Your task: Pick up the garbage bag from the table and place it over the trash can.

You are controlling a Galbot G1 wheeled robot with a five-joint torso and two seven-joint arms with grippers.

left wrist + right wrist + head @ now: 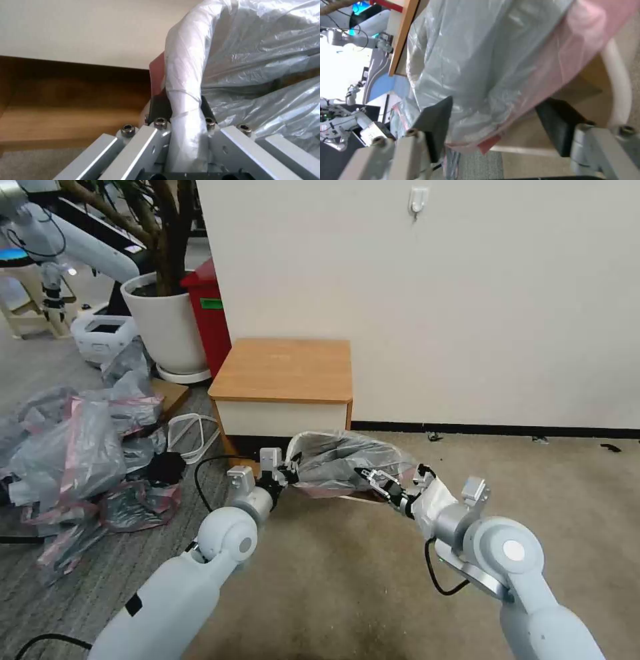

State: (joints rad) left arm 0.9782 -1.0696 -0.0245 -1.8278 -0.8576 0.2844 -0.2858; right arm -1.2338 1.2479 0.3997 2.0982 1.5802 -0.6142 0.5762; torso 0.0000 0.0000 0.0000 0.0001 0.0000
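Note:
The garbage bag, grey and translucent with a pink band, is stretched out low in front of the table, between my two grippers. My left gripper is shut on the bag's bunched edge, with the fingers clamped on either side. My right gripper is open at the bag's other side. Its dark pads stand wide apart, with the bag's pink-banded rim hanging between them. The cream trash can sits under the bag, and in the head view a sliver of its rim shows.
A heap of grey-pink bags and cables cover the floor at the left. A white plant pot and a red bin stand behind the table. The wall is close behind. Bare carpet lies to the right.

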